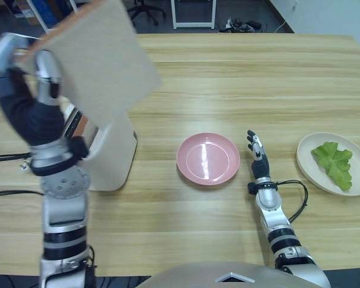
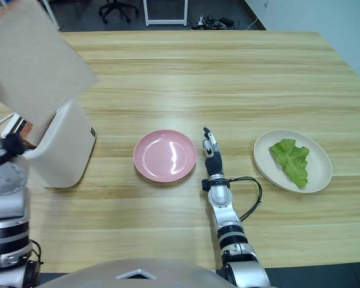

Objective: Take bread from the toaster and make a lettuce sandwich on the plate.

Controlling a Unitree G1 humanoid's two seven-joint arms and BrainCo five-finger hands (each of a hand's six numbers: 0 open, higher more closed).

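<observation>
The left hand [image 1: 33, 111] is raised above the toaster [image 1: 111, 159], its fingers [image 1: 46, 72] closed on the left corner of a slice of bread [image 1: 102, 60]. The slice is held tilted in the air, clear of the toaster's top and over the desk's left part. A brown edge shows at the toaster's top beside the wrist; I cannot tell what it is. The white toaster stands upright on the left side of the wooden desk [image 1: 240, 72], well back from the near edge.

The pink plate [image 1: 207, 159] lies flat at the middle of the desk, to the right of the toaster with a strip of bare wood between them. Just beside the plate's right rim, apart from it, the right hand [image 2: 211, 155] rests low on the desk, fingers straight and close together, pointing away from the robot and holding nothing. A black cable [image 2: 252, 198] loops out from its wrist toward the right.

Farther right, the cream plate [image 2: 321, 165] carries a lettuce leaf [image 2: 291, 161] lying lengthwise inside its rim. Bare wood separates this plate from the right hand.

The whole far half of the desk, back to its far edge, is open wood. A band of open wood also runs along the near edge in front of both plates.
</observation>
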